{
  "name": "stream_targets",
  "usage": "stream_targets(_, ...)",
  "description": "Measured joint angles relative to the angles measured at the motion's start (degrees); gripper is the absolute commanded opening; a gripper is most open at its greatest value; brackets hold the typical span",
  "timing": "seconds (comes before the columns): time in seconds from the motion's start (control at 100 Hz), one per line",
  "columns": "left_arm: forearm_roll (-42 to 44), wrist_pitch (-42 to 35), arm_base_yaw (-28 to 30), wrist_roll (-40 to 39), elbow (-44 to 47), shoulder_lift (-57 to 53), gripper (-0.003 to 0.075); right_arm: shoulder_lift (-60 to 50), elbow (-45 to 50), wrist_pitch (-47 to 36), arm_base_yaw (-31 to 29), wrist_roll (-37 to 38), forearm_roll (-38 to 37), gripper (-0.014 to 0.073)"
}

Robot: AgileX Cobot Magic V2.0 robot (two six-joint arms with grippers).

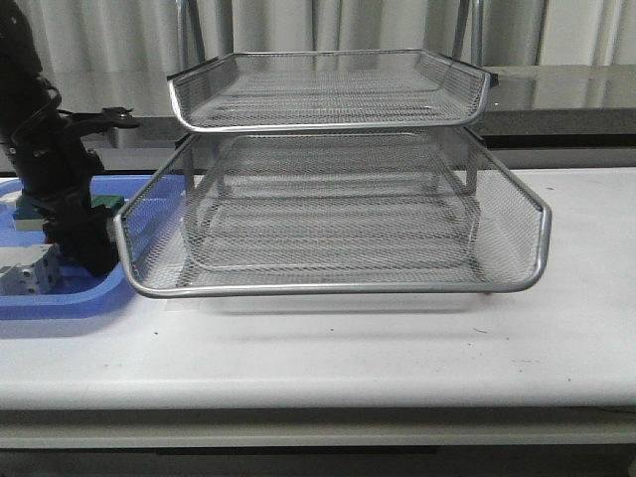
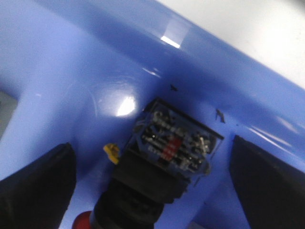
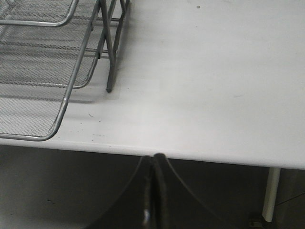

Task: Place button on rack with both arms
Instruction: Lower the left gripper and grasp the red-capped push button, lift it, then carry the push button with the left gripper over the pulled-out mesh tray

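The left tool [image 2: 152,181] is seen spread wide inside the blue tray [image 2: 71,71], its two black fingers [image 2: 35,183] standing on either side of the button [image 2: 164,152] without touching it; the button is laid on the tray floor, its blue-and-black rear block shown toward the tray wall and a sliver of red cap at the other end. In the front view the left arm [image 1: 60,189] is lowered into the blue tray beside the rack [image 1: 333,209], which is stood on the white table [image 1: 397,348]. The right tool [image 3: 155,191] is held off the table edge, well apart from the rack, with its fingers pressed together on nothing
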Motion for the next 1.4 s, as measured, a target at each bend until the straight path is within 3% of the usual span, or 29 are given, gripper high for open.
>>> stream_targets(0.14,-0.2,-0.1,0.0,0.0,0.0,0.0,0.0577,0.0,0.0,0.0,0.0,0.0,0.0,-0.0070)
stream_targets(0.38,-0.3,-1.0,0.0,0.1,0.0,0.0,0.0267,0.0,0.0,0.0,0.0,0.0,0.0,-0.0070)
stream_targets(0.52,-0.4,-1.3,0.0,0.1,0.0,0.0,0.0160,0.0,0.0,0.0,0.0,0.0,0.0,-0.0070)
stream_targets(0.72,-0.4,0.7,0.0,0.1,-2.4,0.2,0.0113,0.0,0.0,0.0,0.0,0.0,0.0,-0.0070)
stream_targets(0.99,-0.4,10.8,0.0,-1.3,-13.3,0.3,0.0113,0.0,0.0,0.0,0.0,0.0,0.0,-0.0070)
stream_targets(1.4,3.3,12.5,0.0,-8.2,-17.1,-4.8,0.0113,0.0,0.0,0.0,0.0,0.0,0.0,-0.0070)
